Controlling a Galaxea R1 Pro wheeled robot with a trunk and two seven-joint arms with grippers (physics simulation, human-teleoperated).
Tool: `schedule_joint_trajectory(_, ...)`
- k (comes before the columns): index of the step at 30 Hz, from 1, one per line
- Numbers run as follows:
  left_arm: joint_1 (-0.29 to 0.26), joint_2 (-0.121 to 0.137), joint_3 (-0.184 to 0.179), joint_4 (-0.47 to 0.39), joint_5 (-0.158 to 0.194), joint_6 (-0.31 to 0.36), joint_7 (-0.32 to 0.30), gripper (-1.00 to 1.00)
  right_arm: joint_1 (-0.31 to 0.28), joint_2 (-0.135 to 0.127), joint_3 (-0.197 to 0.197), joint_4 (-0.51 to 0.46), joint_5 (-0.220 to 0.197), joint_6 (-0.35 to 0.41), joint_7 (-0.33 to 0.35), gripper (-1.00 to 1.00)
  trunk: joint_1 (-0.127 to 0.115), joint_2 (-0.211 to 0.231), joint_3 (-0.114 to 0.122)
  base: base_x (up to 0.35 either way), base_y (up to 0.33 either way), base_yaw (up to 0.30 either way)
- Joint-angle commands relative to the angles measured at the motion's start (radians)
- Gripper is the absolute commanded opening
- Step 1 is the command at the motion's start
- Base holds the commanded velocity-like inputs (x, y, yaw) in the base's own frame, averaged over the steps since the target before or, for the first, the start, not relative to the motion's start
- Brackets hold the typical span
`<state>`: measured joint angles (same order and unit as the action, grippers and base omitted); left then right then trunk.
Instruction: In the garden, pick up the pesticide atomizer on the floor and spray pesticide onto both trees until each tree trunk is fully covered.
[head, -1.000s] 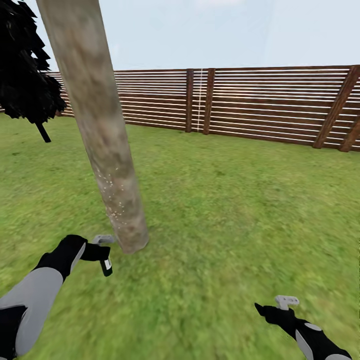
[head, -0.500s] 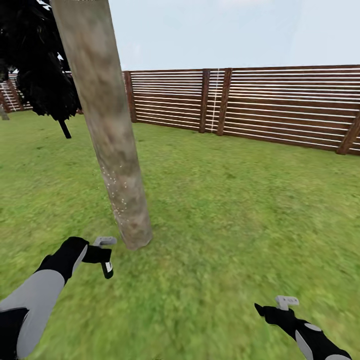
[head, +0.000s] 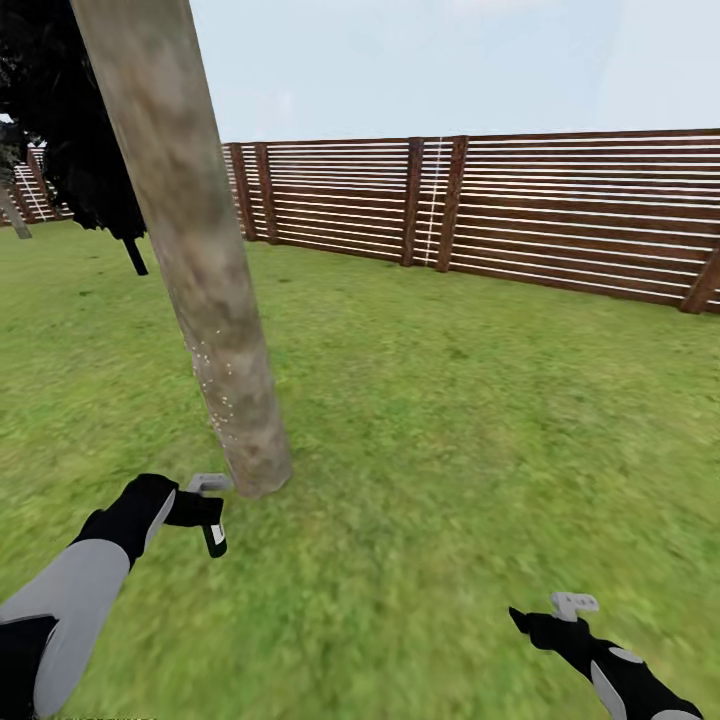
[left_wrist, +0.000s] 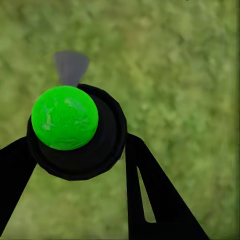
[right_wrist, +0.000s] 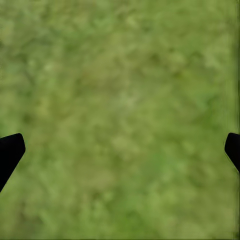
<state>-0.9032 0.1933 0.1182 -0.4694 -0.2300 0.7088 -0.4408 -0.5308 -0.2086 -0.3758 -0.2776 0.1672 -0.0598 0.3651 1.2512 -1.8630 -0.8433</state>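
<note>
The spray bottle (head: 212, 532) is pinched in the left gripper (head: 198, 508), low and just left of the leaning tree trunk (head: 205, 290); the right gripper (head: 545, 628) is spread, well apart.

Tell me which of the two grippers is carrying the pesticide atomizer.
The left gripper: the dark atomizer sits between its jaws near the tree trunk. The right gripper is open over grass.

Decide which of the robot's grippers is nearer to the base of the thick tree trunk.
Left. The left gripper, holding the pesticide atomizer, sits just beside the tree trunk base; the right gripper hangs open over grass far to the other side.
</note>
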Motion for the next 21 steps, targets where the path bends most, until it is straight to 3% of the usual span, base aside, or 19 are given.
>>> schedule_joint_trajectory(1,0.000,0.000,0.000,0.000,0.000,0.000,0.001,-1.00,0.000,0.000,0.000,0.000,0.000,0.000,0.000,1.00,0.000,0.000,0.000,0.136,-0.264,0.242)
schedule_joint_trajectory(8,0.001,0.000,0.000,0.000,0.000,0.000,0.001,-1.00,0.000,0.000,0.000,0.000,0.000,0.000,0.000,1.00,0.000,0.000,0.000,0.177,-0.240,0.255)
schedule_joint_trajectory(15,0.002,0.000,0.000,0.000,0.000,0.000,0.001,-1.00,0.000,0.000,0.000,0.000,0.000,0.000,0.000,1.00,0.000,0.000,0.000,0.176,-0.237,0.023)
schedule_joint_trajectory(21,0.003,0.000,0.000,0.000,0.000,0.000,0.001,-1.00,0.000,0.000,0.000,0.000,0.000,0.000,0.000,1.00,0.000,0.000,0.000,0.031,-0.237,0.076)
